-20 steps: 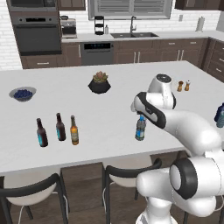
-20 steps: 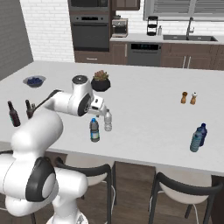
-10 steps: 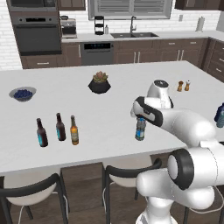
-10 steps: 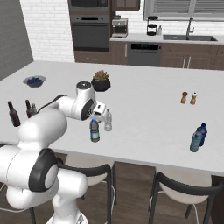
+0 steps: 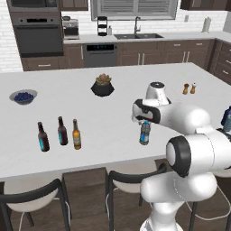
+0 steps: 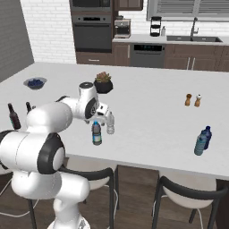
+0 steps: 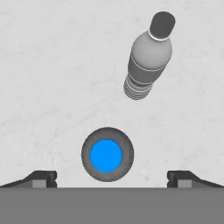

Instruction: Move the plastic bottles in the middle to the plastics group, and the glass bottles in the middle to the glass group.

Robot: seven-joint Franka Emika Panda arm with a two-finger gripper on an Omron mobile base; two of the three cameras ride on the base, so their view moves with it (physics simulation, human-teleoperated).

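A clear plastic bottle with a blue label (image 5: 144,133) (image 6: 96,134) stands mid-counter. The hand view looks down on its blue cap (image 7: 107,154). My gripper (image 5: 143,120) (image 6: 98,117) (image 7: 113,177) hangs straight above it, open, with a fingertip on each side of the cap and nothing held. A pale greyish plastic bottle (image 6: 110,125) (image 7: 148,57) stands just beyond. The amber glass bottle (image 5: 76,135) stands beside the two dark brown glass-group bottles (image 5: 43,138) (image 5: 62,131) at the left. The bluish plastics group (image 6: 201,142) (image 5: 227,118) is at the right end.
A dark plant pot (image 5: 103,85) stands mid-counter at the back, and a bowl of blueberries (image 5: 23,96) at the far left. Salt and pepper shakers (image 5: 189,88) stand at the right. Stools (image 5: 131,180) line the counter's near edge.
My arm has shifted slightly, with the hand staying over the blue-label bottle. The bottles have not moved.
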